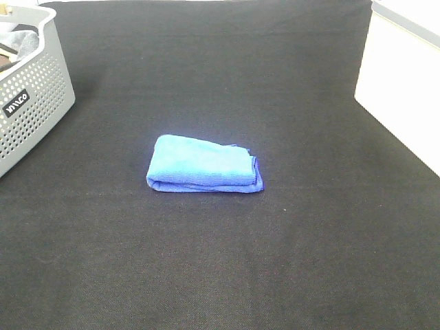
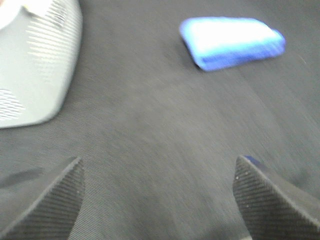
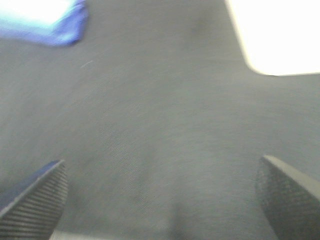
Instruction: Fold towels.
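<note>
Folded blue microfibre towel (image 1: 203, 163) at centre of black cloth tabletop (image 1: 309, 247), perforated grey plastic basket (image 1: 31, 103) upper left, left gripper (image 2: 160, 200) and right gripper (image 3: 162, 197) both spread wide, empty

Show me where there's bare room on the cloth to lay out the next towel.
Bare black cloth runs across the whole near side, in front of the folded blue towel. More lies open behind the towel, between the grey basket and the white box. The far left corner by the basket is the tight spot. Both hands are open and empty.
</note>
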Motion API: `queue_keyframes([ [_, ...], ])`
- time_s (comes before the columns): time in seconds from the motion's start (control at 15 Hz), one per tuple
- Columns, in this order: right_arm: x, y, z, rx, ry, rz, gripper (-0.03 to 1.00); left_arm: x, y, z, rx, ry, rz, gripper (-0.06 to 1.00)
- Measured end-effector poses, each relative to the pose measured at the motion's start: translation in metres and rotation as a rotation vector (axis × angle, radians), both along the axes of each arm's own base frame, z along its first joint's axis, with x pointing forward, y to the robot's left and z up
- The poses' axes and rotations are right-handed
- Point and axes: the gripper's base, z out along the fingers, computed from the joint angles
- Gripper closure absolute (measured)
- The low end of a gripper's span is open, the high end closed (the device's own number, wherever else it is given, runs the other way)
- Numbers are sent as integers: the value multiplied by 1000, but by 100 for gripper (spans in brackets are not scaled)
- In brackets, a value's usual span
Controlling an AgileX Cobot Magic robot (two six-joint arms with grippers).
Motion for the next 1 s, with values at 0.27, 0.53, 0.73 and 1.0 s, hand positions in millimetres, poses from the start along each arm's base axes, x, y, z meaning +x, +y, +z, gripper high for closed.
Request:
queue_keyframes([
  [0.27,-24,1,1,-1,-157,-46,1,-10,1,0,-6,-71,37,17],
  [0.53,-28,1,1,1,-182,-44,1,-10,1,0,-6,-72,37,17],
  [0.73,-28,1,1,8,-182,-16,1,-10,1,0,-6,-72,37,17],
  [1.0,-29,2,1,20,-182,4,1,-10,1,0,-6,-72,37,17],
])
